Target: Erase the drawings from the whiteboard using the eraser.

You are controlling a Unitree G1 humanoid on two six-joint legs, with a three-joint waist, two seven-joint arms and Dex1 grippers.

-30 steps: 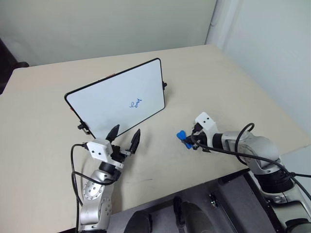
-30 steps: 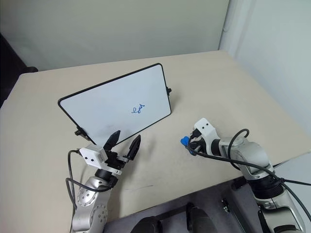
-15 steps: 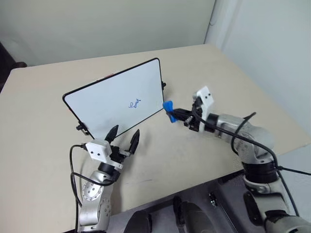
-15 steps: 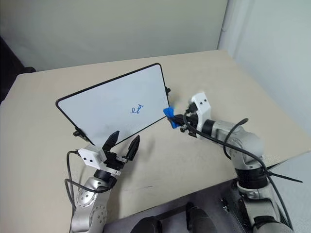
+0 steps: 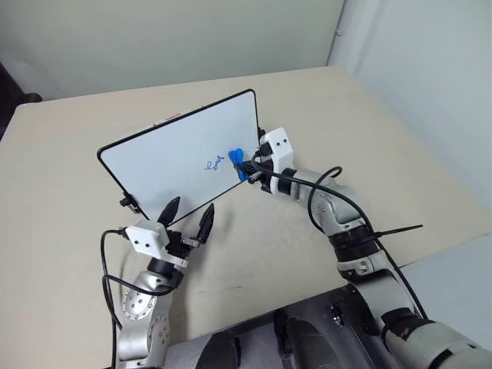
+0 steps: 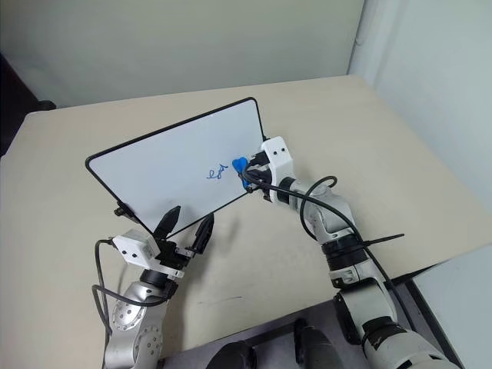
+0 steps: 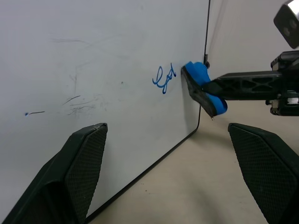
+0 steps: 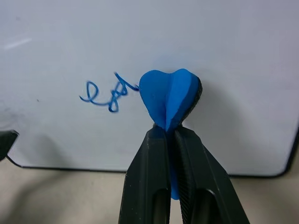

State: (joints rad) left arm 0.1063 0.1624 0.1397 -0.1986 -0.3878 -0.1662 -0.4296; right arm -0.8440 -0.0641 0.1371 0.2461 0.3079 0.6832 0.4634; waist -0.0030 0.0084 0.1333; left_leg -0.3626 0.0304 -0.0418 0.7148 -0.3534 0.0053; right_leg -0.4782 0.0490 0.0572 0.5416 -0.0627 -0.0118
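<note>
Beige tabletop (image 5: 69, 177) carries the propped whiteboard (image 5: 169, 165). Left gripper (image 5: 188, 219) waits spread wide before its lower edge. Centre-right, blue drawings (image 5: 214, 163); right gripper (image 5: 252, 167) pinches the eraser (image 5: 236, 159) just beside them, apparently ready to wipe.

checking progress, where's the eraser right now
The eraser is pinched in the right claw, up against the whiteboard face just right of the drawings in the head views.

Bright, even indoor light, soft faint shadows, no glare, all views sharp.
</note>
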